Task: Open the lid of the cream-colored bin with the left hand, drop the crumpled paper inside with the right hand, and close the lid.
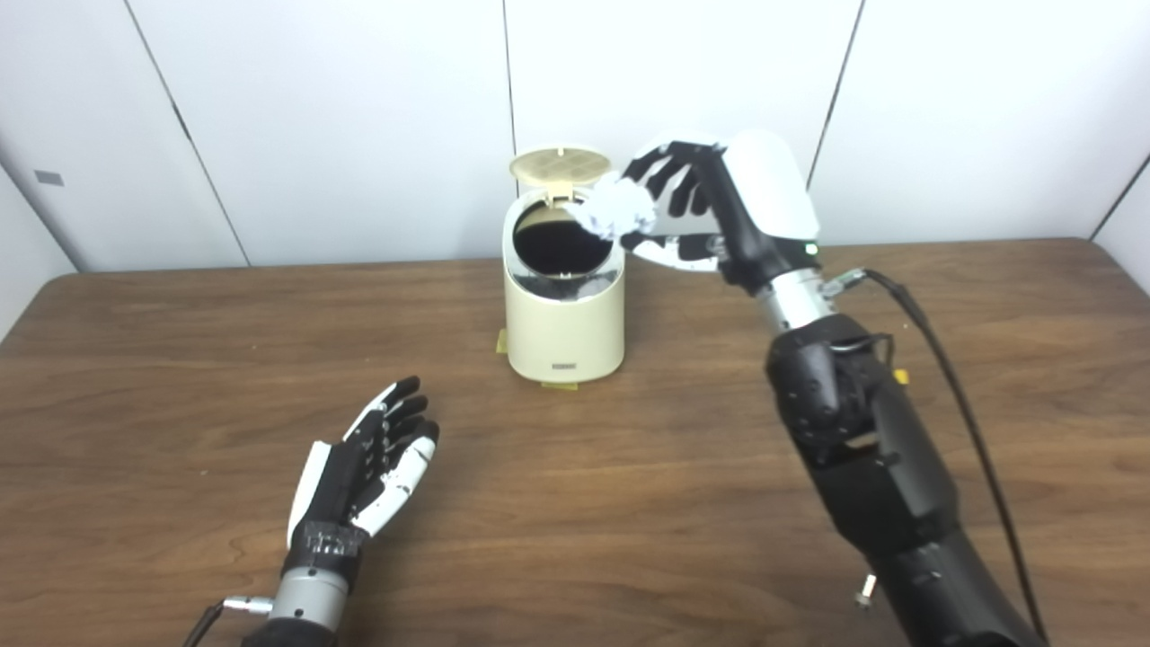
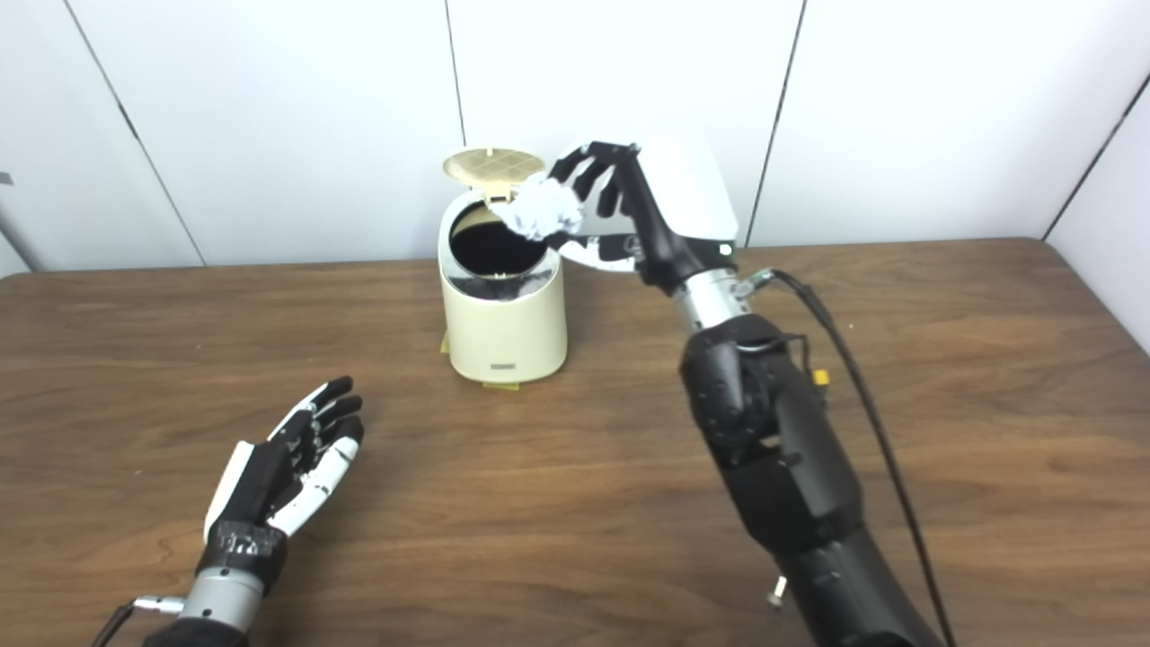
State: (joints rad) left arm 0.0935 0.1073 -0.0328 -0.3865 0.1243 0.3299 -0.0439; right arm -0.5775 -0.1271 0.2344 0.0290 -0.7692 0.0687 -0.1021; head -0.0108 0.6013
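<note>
The cream-colored bin (image 1: pixel 564 332) stands at the back middle of the wooden table, its round lid (image 1: pixel 559 167) tipped up and back so the dark inside shows. My right hand (image 1: pixel 696 202) is raised beside the bin's upper right rim, its fingers closed around the white crumpled paper (image 1: pixel 618 208), which hangs over the right edge of the opening. My left hand (image 1: pixel 373 463) rests low over the table at the front left, well away from the bin, fingers apart and empty. The scene also shows in the right eye view: the bin (image 2: pixel 508 323), the paper (image 2: pixel 545 208), the left hand (image 2: pixel 289 467).
The brown wooden table (image 1: pixel 629 503) reaches to a white panelled wall behind the bin. A black cable (image 1: pixel 943 359) runs along my right forearm. Small yellow tape tabs (image 1: pixel 559 385) lie at the bin's base.
</note>
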